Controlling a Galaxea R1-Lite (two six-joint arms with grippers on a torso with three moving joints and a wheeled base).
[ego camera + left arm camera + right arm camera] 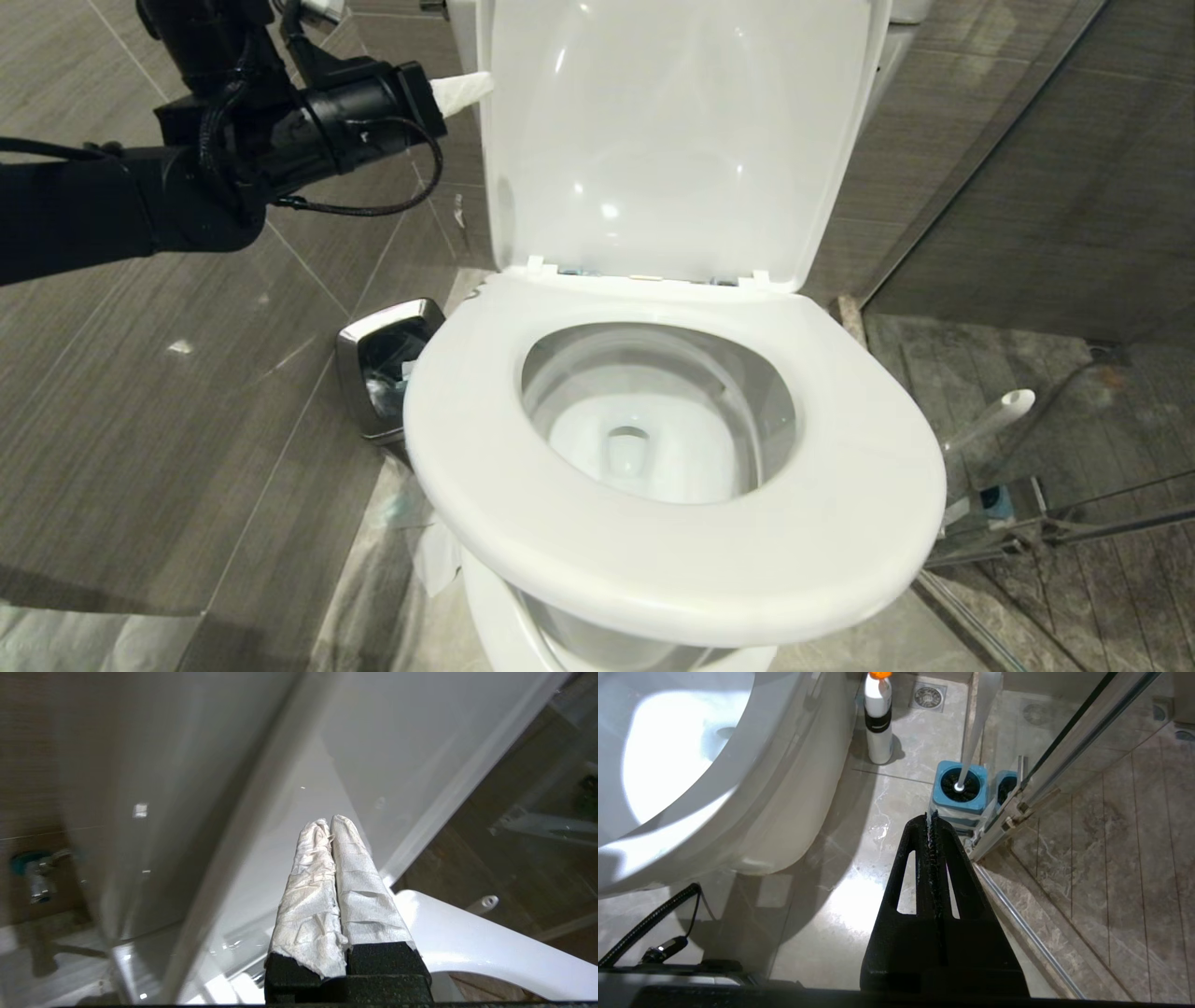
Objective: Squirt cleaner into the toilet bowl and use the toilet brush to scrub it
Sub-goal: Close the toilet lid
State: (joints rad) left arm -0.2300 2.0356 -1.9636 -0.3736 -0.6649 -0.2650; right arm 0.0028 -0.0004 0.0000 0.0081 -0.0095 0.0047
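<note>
Up beside the raised lid (672,140), on my left, my left gripper (464,92) hangs with its paper-wrapped fingers (322,882) pressed together on nothing, level with the lid's edge and well above the seat (672,551). Below it the toilet bowl (653,420) stands open, its water pale and, as far as I can judge, not yet tinted by any cleaner. What the next move turns on lies on the other side: the toilet brush (971,728) stands in its blue-topped holder (959,793) on the floor to the right of the toilet, tight against the glass partition (1064,751), its slim white handle running nearly upright and leaning a little, the rounded tip showing past the seat. My right gripper (932,819) hangs low with its jaws shut and empty, pointing almost straight at that holder and near it, so it is plainly the nearer arm. A white bottle with an orange cap (879,718) stands on the floor by the toilet's base, just beyond the holder; it may be the cleaner's bottle, though I cannot read its label.
</note>
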